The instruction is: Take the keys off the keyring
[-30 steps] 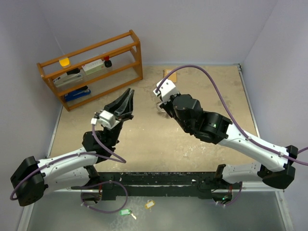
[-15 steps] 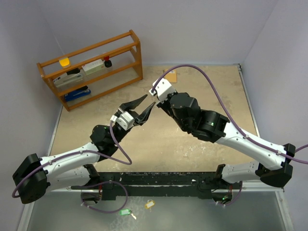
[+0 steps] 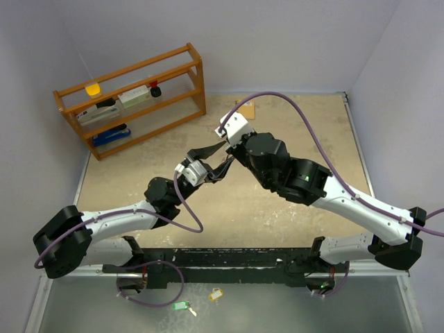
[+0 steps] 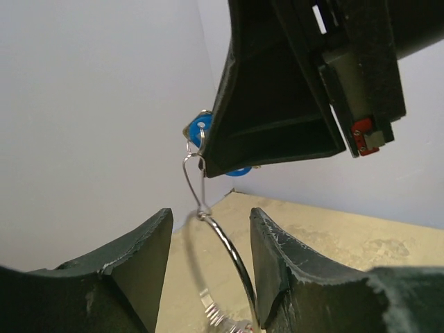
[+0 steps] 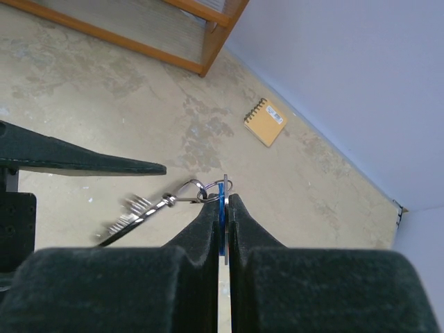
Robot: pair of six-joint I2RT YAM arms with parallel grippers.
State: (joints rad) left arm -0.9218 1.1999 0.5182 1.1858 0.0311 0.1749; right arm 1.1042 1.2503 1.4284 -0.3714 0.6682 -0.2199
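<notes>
The right gripper (image 5: 223, 202) pinched the blue tag (image 4: 195, 130) in midair; the keyring (image 4: 232, 257) hung from it, between the left gripper's (image 4: 208, 225) part-open jaws; that key looked still attached, I'd say; any red tag I couldn't see.

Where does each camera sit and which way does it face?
Top external: above and behind, looking down on the table; left arm and right arm show.
Right wrist: looks down past the right gripper, shut on the blue-tagged key, to the table.
Left wrist: looks outward through the open left gripper at the keyring.
Wrist views share keyring and key.
</notes>
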